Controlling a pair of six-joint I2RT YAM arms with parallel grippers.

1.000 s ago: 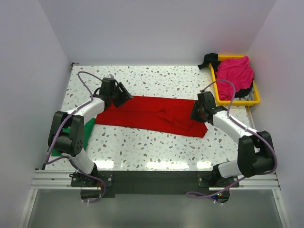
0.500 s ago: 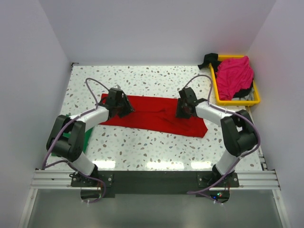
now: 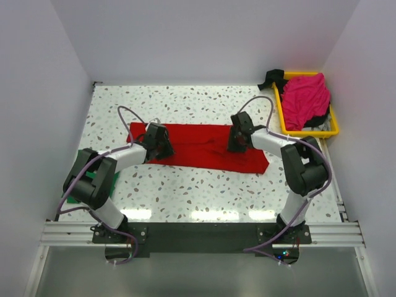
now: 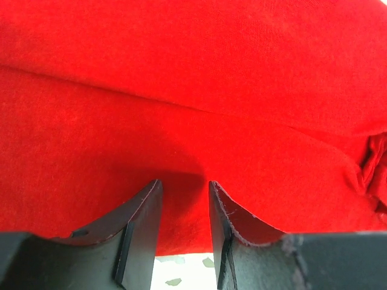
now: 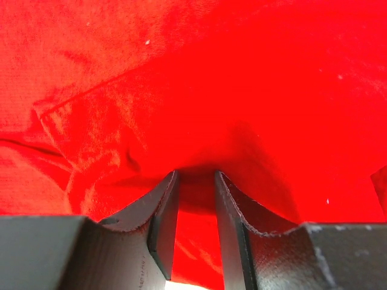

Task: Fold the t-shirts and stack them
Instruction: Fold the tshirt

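— Between the fingers of the left pincer (image 4: 184, 184), what do you see?
— Only a narrow gap, and the red t-shirt (image 3: 198, 147) fills it. Both fingers sit low against the cloth close to one edge, and a strip of speckled desk (image 3: 204, 185) shows just past that edge. The cloth lies smooth there, so I cannot tell whether it is nipped or merely touched.
— And the right pincer (image 5: 196, 175)?
— It is nearly closed too, but there the red cloth puckers and its creases run into the gap. It is resting on the shirt, still a little open.
— Where do they stand on the shirt?
— From above, the left one is over the shirt's left part and the right one is over its right part, with both arms reaching inward. The shirt lies spread as a long band across the middle of the desk.
— And the other shirts?
— The green t-shirt (image 3: 116, 166) lies at the desk's left edge, mostly hidden under the left arm. The magenta-pink t-shirt (image 3: 304, 96) is heaped in the yellow tray (image 3: 309, 132) at the far right corner, well apart from the red one.
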